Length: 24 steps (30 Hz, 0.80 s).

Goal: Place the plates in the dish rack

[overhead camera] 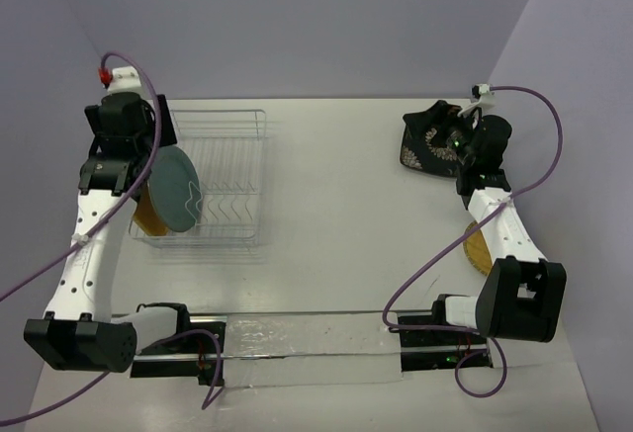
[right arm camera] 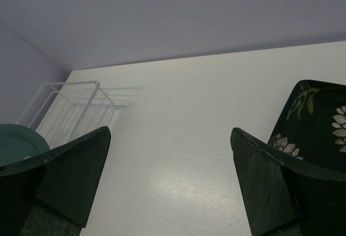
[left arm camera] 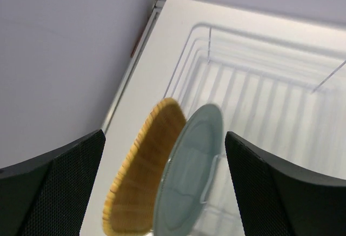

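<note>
The white wire dish rack [overhead camera: 229, 170] stands at the left of the table. At its left end two plates stand on edge: a round teal-grey one [overhead camera: 179, 191] and, behind it, a woven tan one [overhead camera: 148, 213]. My left gripper [overhead camera: 156, 147] hovers just above them, open. In the left wrist view its fingers straddle the woven plate [left arm camera: 141, 179] and the teal plate [left arm camera: 190, 179] without touching either. The black floral plate [overhead camera: 427, 137] lies at the far right, with my open, empty right gripper [overhead camera: 453, 142] over its near edge. A small yellow-tan plate [overhead camera: 479, 250] peeks out from under the right arm.
The rack's remaining slots [left arm camera: 259, 95] stretch to the right of the standing plates. Purple walls close in behind and at both sides. Purple cables loop off both arms. In the right wrist view bare tabletop [right arm camera: 173, 139] lies between the rack [right arm camera: 75, 106] and the black plate [right arm camera: 319, 122].
</note>
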Motion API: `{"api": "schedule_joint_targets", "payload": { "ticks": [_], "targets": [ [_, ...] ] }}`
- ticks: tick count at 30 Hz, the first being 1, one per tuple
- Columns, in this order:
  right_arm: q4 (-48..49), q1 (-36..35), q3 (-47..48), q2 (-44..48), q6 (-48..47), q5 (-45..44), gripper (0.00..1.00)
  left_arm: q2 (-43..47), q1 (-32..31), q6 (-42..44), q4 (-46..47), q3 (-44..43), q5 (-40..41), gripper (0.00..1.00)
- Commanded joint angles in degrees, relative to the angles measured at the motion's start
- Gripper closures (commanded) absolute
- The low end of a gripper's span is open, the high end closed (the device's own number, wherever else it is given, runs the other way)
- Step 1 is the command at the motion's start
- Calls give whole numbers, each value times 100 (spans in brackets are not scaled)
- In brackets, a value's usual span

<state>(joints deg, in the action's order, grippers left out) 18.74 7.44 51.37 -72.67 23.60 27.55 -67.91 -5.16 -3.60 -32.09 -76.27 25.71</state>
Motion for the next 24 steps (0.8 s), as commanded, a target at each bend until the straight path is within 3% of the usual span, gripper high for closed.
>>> {"api": "schedule_joint_targets", "payload": {
  "ticks": [1, 5, 7, 12, 17, 24],
  "targets": [
    [-264, 38, 326, 187, 148, -406, 0, -137, -101, -957, -283, -1075, 184, 1],
    [-889, 113, 556, 105, 347, -919, 0, -110, -281, -1400, 379, -1184, -1189, 1],
    [-1015, 223, 558, 103, 487, -880, 0, -124, -498, -1467, 838, -1033, -1490, 1],
    [-1316, 702, 347, 212, 930, -406, 0, -847, -1401, -1467, 1882, -963, -1822, 1],
    [-2018, 1113, 269, 350, 799, -661, 0, -1623, -2141, -1173, 2391, -953, -2242, 1],
    [-2381, 1681, 277, -10, 626, -831, 0, -2370, -2428, -1411, 2700, -834, -2769, 1]
  ]
}}
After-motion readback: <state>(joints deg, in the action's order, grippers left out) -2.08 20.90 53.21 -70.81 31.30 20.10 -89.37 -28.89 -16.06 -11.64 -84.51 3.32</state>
